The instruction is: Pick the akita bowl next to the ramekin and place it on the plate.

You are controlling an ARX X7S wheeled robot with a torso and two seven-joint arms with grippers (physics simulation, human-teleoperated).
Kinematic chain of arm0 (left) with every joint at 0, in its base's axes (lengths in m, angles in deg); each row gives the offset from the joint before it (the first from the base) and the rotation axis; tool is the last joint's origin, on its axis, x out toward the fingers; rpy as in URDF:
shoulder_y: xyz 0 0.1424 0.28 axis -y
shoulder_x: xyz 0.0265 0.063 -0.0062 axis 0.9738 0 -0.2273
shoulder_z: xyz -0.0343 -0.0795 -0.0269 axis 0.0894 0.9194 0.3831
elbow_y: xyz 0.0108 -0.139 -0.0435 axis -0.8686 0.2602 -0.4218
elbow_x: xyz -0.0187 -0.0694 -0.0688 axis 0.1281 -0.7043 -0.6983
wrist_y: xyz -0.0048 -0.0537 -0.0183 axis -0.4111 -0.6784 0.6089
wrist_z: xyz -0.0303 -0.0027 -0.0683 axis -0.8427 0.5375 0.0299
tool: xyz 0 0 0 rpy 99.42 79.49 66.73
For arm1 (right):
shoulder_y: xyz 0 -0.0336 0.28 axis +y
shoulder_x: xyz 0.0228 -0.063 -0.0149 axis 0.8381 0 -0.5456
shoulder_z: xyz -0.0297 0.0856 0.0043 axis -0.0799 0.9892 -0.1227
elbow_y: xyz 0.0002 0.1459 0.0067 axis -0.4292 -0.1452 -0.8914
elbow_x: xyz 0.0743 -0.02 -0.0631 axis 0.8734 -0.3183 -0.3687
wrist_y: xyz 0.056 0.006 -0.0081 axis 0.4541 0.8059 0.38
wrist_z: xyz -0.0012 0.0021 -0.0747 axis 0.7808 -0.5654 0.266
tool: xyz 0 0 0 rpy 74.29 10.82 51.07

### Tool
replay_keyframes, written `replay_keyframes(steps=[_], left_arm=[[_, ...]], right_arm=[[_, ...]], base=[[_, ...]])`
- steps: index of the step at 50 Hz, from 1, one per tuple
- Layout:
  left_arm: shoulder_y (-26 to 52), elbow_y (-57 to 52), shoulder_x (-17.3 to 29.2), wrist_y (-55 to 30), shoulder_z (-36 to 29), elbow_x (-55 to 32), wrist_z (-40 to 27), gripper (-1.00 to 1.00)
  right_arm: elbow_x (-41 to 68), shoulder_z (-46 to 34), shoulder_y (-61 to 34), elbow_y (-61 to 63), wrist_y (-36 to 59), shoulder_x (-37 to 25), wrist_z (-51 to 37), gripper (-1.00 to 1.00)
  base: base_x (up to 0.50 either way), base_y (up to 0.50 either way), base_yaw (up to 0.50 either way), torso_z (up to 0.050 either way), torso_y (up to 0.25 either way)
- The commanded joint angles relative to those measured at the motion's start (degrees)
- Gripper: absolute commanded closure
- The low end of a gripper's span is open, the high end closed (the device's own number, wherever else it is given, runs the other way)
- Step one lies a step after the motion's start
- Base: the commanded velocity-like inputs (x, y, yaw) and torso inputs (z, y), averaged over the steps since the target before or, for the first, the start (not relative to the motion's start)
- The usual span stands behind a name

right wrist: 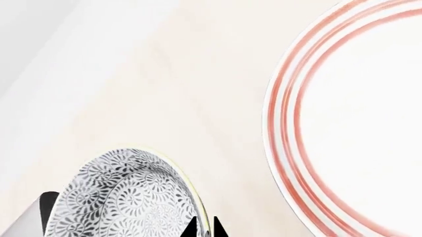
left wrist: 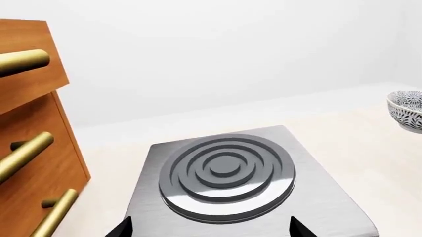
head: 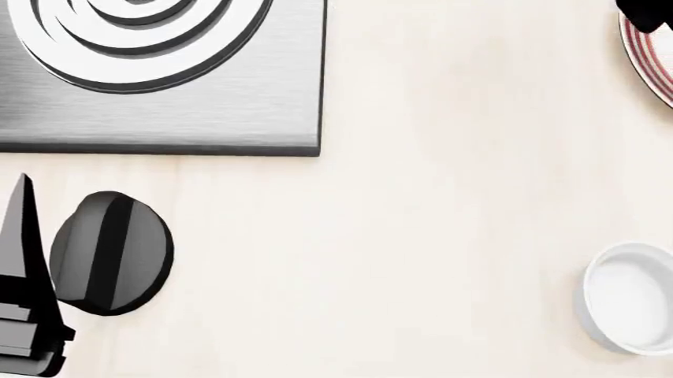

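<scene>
Over on the pale cream countertop [head: 442,236], the head camera picks up a brushed steel hob [head: 210,110] up at eleven o'clock, its ringed burner [head: 137,39] cut by the top edge. Below it at eight o'clock sits a round black knob [head: 110,253], and just beside that, at the frame's edge, the dark tip of the left gripper [head: 24,299]. The ramekin [head: 631,298], plain glossy white, sits at four o'clock, half cut off. At two o'clock a sliver of the plate [head: 647,59] with its red rings peeks in, a dark bit of arm above it.

The left wrist camera looks across the hob [left wrist: 224,197] and burner [left wrist: 224,170] toward a white wall [left wrist: 231,49]. A wooden drawer cabinet [left wrist: 39,148] with brass bar handles [left wrist: 23,155] stands beside the hob. Far off at the edge, a speckled bowl [left wrist: 407,109] rests on the counter; which of the two patterned bowls it is, I cannot tell. Only two black fingertips [left wrist: 122,228] show, set wide apart, with nothing between them.

The right wrist camera hangs close over the counter. The akita bowl [right wrist: 125,197] fills the lower corner, speckled pattern facing the lens, rim right against the right gripper [right wrist: 204,228], whose two dark tips sit close together at the rim. Whether they actually pinch it, I cannot tell. The plate [right wrist: 290,148] lies near the bowl, apart from it, with bare counter [right wrist: 165,89] between them.
</scene>
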Motion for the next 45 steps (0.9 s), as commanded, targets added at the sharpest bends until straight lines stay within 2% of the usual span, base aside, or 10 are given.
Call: replay_keyframes(steps=[1, 34, 45], left_arm=[[-0.01, -0.10, 0.07, 0.04, 0.14, -0.01, -0.13, -1.00], [0.41, 0.36, -0.01, -0.42, 0.39, -0.47, 0.35, -1.00], [0.05, 0.49, 0.34, 0.04, 0.42, -0.24, 0.42, -1.00]], right_arm=[[-0.24, 0.53, -0.53, -6.20, 3.17, 1.17, 0.10, 1.00], [-0.19, 0.93, -1.47, -18.33, 9.20, 2.76, -1.01, 1.00], [-0.67, 1.61, -1.57, -11.25, 4.96, -1.78, -3.87, 1.00]], base=[[0.00, 0.00, 0.00, 0.000, 0.000], [0.00, 0.00, 0.00, 0.000, 0.001], [0.00, 0.00, 0.00, 0.000, 0.000]])
